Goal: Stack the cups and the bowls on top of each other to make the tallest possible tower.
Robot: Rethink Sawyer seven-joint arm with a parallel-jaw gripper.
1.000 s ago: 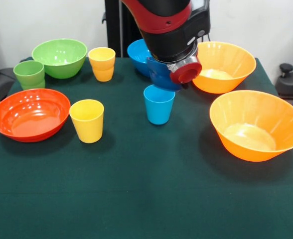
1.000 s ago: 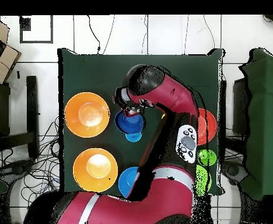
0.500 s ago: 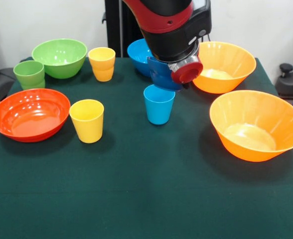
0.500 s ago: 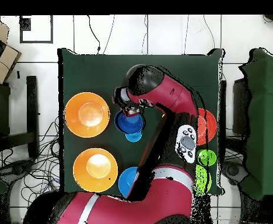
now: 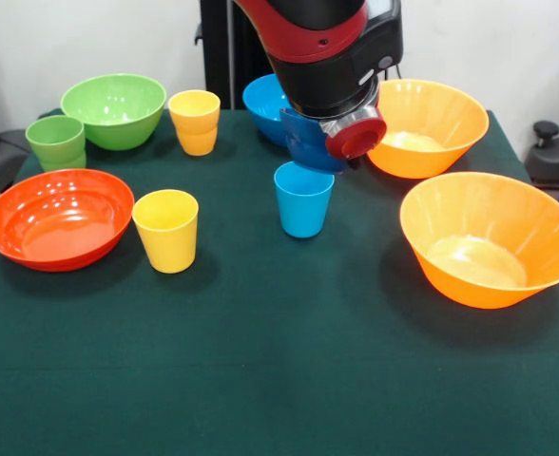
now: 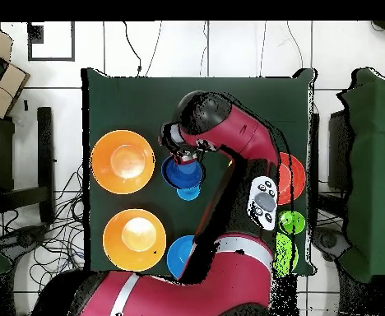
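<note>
A dark green cloth is covering the worktop (image 5: 279, 380), ringed by white tiled floor (image 6: 229, 49) and trailing cables. The gripper (image 5: 322, 142) is carrying the small dark blue bowl (image 5: 308, 142) above centre; finger spread cannot be told. The light blue cup (image 5: 303, 199) is standing just beneath, at its 6 o'clock.

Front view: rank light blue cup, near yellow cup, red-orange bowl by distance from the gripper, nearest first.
Measured from the gripper, whose jaws are hidden behind the wrist:
1. Light blue cup, just below it, mid-table.
2. Near yellow cup, further toward the picture's left.
3. Red-orange bowl, at the picture's left edge, farthest.
</note>
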